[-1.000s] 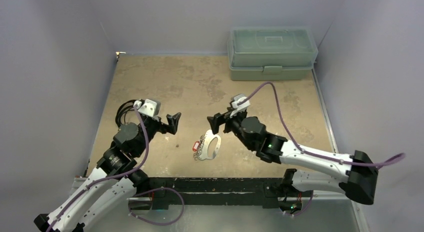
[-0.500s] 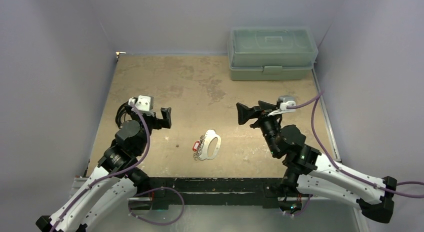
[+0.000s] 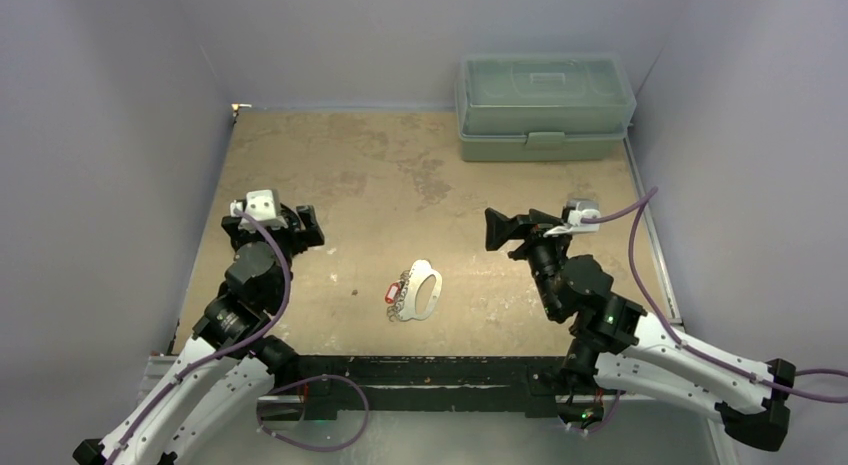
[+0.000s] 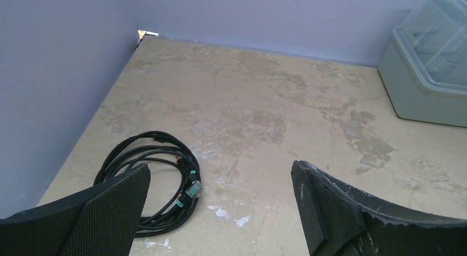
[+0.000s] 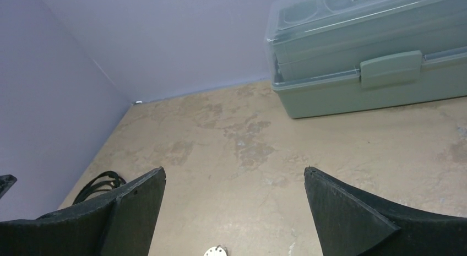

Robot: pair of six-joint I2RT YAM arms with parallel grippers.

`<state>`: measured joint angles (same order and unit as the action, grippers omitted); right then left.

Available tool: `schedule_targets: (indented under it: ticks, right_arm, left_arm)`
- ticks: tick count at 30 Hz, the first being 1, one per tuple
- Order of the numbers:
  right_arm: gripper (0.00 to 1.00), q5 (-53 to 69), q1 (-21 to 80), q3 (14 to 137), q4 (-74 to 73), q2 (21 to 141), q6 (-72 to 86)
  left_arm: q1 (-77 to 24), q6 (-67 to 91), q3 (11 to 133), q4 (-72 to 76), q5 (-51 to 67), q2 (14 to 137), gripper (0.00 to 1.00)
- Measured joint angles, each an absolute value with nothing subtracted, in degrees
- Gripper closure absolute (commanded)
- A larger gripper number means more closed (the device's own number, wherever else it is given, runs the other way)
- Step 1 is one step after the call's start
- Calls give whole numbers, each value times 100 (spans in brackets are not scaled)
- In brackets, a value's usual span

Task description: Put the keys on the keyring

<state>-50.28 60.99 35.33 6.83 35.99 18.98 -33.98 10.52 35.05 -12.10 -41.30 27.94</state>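
keyring (image 3: 420, 290) and red-headed key (image 3: 392, 293) lie touching, between and well apart from both grippers, whole only from above. left gripper (image 4: 220, 212) spread, coiled black cable (image 4: 154, 179) just beyond one finger; right gripper (image 5: 234, 212) spread, keyring edge beneath its gap.

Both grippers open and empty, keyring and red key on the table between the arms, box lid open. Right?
No: the box is shut, lid down, as the right wrist view shows. The left gripper and right gripper are open and empty; the keyring and red key lie on the table between the arms.
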Motion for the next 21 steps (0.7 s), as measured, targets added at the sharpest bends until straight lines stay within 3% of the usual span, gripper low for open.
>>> schedule_targets:
  ticks: [21]
  right_arm:
    - [1,-5028,6099,3531,663,3686,1949]
  left_arm:
    - [-3376,1118,3505,-1208,-4178,2768,3]
